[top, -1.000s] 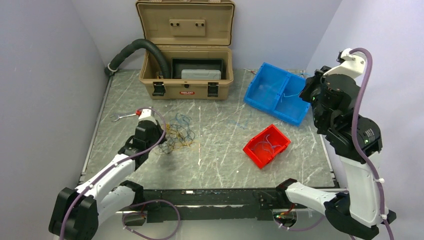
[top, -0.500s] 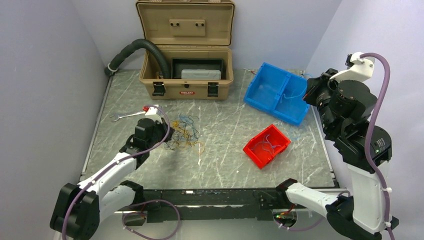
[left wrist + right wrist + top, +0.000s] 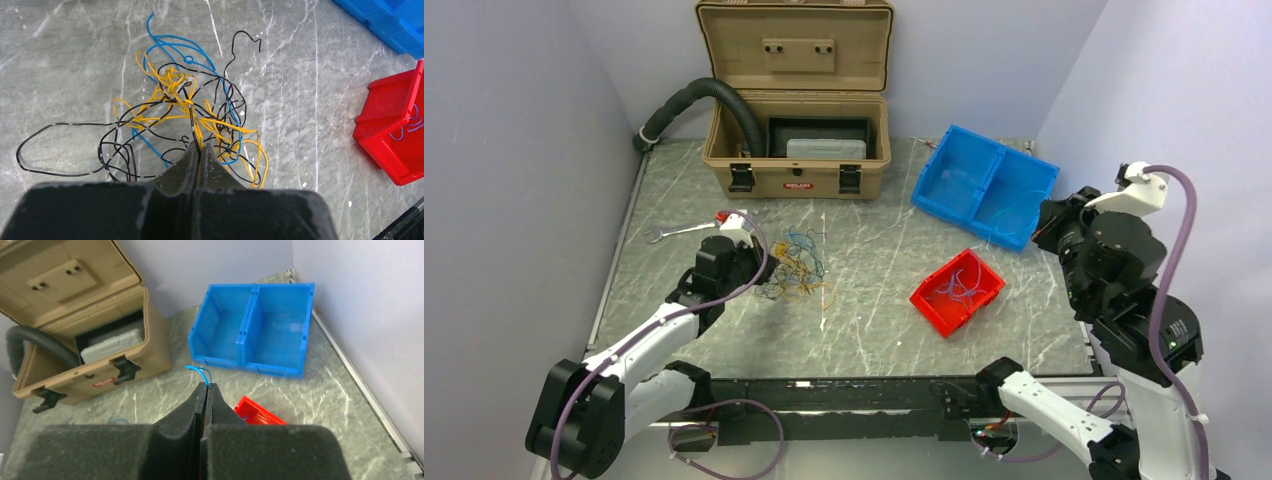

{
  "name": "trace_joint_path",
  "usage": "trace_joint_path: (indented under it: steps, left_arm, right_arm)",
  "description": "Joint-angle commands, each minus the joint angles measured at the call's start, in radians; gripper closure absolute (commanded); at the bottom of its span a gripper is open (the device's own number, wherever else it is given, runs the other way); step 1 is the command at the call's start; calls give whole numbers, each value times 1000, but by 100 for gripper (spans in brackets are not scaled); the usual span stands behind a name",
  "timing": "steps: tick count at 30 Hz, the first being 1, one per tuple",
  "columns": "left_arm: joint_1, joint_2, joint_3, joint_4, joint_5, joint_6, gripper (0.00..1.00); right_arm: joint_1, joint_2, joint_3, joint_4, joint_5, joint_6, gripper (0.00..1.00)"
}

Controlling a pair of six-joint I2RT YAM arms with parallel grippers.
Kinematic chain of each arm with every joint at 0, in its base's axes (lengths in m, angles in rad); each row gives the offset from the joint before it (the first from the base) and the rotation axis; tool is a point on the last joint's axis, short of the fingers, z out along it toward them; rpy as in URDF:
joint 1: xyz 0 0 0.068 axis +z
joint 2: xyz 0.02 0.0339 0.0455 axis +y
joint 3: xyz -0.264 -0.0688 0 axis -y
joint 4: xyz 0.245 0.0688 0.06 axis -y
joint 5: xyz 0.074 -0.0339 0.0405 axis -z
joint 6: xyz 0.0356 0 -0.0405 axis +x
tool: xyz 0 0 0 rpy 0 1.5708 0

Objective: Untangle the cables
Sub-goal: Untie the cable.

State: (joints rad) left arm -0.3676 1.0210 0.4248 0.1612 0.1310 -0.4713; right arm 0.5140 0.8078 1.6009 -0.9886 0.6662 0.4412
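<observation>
The cables (image 3: 796, 268) are a loose tangle of thin blue, yellow-orange and black wires on the marble table, left of centre. In the left wrist view the tangle (image 3: 190, 107) spreads just ahead of my left gripper (image 3: 199, 145), which is shut on yellow and black strands at its near edge. From above, the left gripper (image 3: 759, 268) sits at the tangle's left side. My right gripper (image 3: 206, 385) is shut on a thin blue wire (image 3: 200, 372) and held high in the air. From above, it (image 3: 1049, 222) is near the table's right edge.
A red bin (image 3: 957, 292) holds a few blue wires. A blue two-compartment bin (image 3: 984, 185) stands at the back right. An open tan toolbox (image 3: 796, 130) with a black corrugated hose (image 3: 694, 98) is at the back. A wrench (image 3: 672, 233) lies left.
The right arm has drawn back from over the blue bin toward the near right, still shut on the blue wire. The left gripper has shifted slightly away and right, dragging the tangle along.
</observation>
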Motion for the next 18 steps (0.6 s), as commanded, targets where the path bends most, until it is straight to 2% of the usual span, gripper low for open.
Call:
trace_joint_path:
  steps: [1, 7, 18]
  left_arm:
    - [-5, 4, 7, 55, 31, 19, 100]
    - [-6, 2, 6, 53, 32, 23, 100]
    - [-8, 1, 6, 51, 30, 23, 100]
  right_arm:
    - [0, -33, -83, 6, 16, 67, 100]
    - [-1, -79, -196, -10, 8, 128, 100]
    - [0, -65, -229, -62, 16, 154, 100]
